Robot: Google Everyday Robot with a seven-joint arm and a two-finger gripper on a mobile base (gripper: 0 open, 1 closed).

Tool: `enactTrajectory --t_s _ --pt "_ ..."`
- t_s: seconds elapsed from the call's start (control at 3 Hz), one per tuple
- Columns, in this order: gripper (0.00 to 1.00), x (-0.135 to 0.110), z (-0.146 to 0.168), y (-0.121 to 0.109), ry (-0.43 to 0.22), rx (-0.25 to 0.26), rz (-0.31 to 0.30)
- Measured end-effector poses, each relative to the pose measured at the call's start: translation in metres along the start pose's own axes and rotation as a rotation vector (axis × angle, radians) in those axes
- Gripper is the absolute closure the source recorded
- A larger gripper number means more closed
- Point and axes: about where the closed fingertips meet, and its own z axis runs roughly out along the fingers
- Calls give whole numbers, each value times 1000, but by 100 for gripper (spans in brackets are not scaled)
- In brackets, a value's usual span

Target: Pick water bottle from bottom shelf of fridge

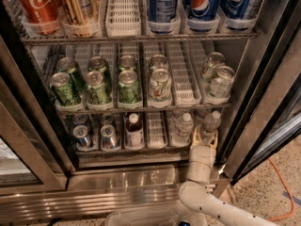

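Standing on the bottom shelf of the fridge are silver cans at its left, a dark-liquid bottle, then a water bottle and a second water bottle at its right end, where the gripper hovers, fingers closing around it.

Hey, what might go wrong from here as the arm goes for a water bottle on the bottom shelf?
1. The closing gripper sits at the front edge of the bottom shelf, its fingers around the right water bottle. A finger may knock it over rather than grip it.
2. The rack of green cans sits just above the bottle caps, so lifting may hit it.
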Motion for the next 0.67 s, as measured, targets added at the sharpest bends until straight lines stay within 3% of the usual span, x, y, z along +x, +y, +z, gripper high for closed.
enactTrajectory --t_s 0.33,0.67 --pt "100 -2 -2 -2 4 7 11" --pt "100 -11 -12 -2 9 -5 31"
